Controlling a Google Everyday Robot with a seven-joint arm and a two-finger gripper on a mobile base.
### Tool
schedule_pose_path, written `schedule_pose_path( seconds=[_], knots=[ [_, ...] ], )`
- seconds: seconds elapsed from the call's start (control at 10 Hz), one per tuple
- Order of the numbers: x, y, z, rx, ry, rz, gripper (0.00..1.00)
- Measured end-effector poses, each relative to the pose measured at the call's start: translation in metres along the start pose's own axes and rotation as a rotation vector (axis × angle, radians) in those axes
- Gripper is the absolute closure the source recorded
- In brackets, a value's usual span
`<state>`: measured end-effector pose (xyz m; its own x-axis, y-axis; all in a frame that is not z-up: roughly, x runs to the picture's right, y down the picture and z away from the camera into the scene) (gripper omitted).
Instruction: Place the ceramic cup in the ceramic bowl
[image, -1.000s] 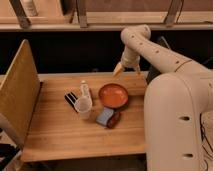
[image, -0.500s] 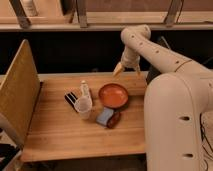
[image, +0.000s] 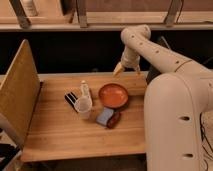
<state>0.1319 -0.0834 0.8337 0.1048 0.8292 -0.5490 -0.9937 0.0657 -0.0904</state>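
The ceramic cup (image: 83, 107) is a pale handleless tumbler standing upright on the wooden table, left of the bowl. The ceramic bowl (image: 113, 95) is shallow, round and orange-red, and sits near the table's middle. My gripper (image: 120, 68) hangs above the table's back edge, behind and a little right of the bowl, well apart from the cup. It holds nothing that I can see.
A small white bottle (image: 85, 89) stands just behind the cup. A black-and-white striped object (image: 71, 99) lies left of the cup. A blue sponge (image: 104, 117) and a dark red-brown oval object (image: 114, 120) lie in front of the bowl. A tilted wooden board (image: 17, 92) bounds the table's left side.
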Motion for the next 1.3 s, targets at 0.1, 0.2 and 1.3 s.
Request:
schedule_pose_path(
  seconds=[0.1,0.2,1.3],
  knots=[
    [0.0,0.0,0.0,0.0,0.0,0.0,0.2],
    [0.0,0.0,0.0,0.0,0.0,0.0,0.2],
    [0.054,0.051,-0.045,-0.048,0.025,-0.207,0.2]
  ],
)
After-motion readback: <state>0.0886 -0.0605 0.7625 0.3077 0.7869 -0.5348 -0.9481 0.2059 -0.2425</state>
